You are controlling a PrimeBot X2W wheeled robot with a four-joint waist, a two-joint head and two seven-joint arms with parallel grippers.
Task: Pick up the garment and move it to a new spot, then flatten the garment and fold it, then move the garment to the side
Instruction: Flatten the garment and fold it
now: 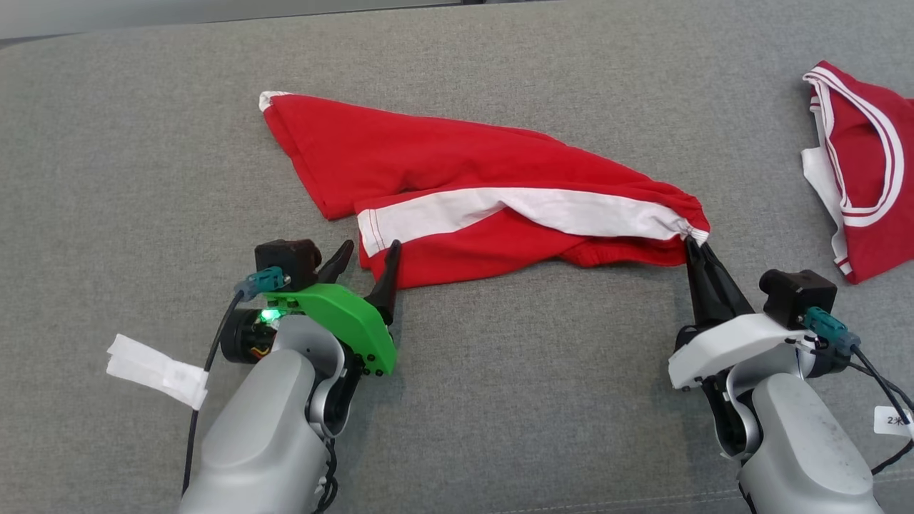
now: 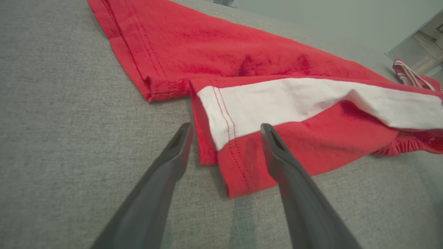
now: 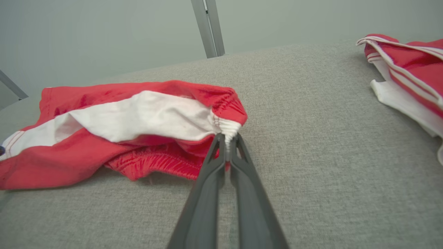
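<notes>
On the grey woven surface [image 1: 500, 400] lies a limp, light red-and-white cloth garment [image 1: 464, 171]; the right gripper [image 1: 697, 246] pinches its waistband corner, the left gripper [image 1: 370, 260] gapes astride the hem corner, likely a sound second hold.

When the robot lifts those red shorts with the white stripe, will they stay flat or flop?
Probably flop: the red shorts with the white stripe lie wrinkled and folded over. Likely light, since the right gripper pinches just one bunched corner.
</notes>
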